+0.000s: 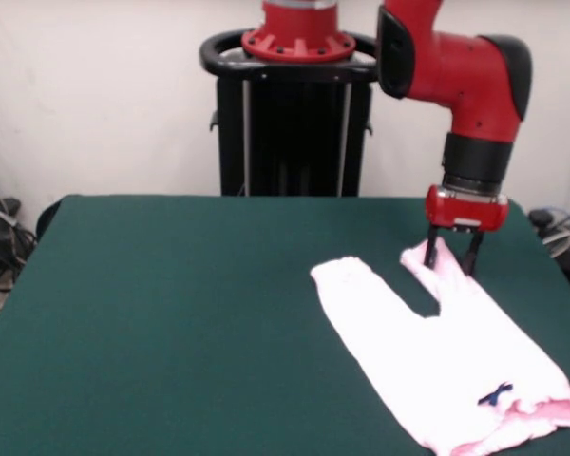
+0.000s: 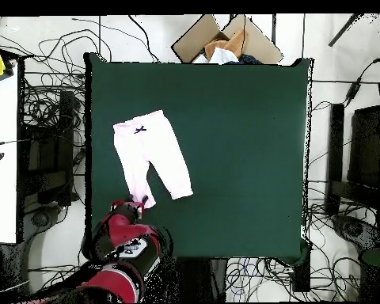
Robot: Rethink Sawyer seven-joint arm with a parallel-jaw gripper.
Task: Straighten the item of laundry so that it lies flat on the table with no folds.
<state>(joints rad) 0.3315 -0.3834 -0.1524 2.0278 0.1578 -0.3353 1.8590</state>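
Note:
The pale pink pants [image 1: 437,370] lie spread on the right part of the green table [image 1: 171,313], with both legs pointing toward the robot and the waistband with its dark bow [image 1: 495,393] toward the camera. My gripper [image 1: 450,258] stands over the cuff end of the right-hand leg. Its two fingers are apart and straddle the cuff, tips at the cloth. In the overhead view the pants [image 2: 150,158] lie near the table's left edge [image 2: 92,142]. There the gripper [image 2: 142,202] is at the lower leg end.
The black pedestal [image 1: 290,114] stands behind the table's far edge. The table's right edge [image 1: 551,275] is close to the gripper. In the overhead view a cardboard box [image 2: 225,39] sits beyond the far edge, and cables lie on the floor around the table.

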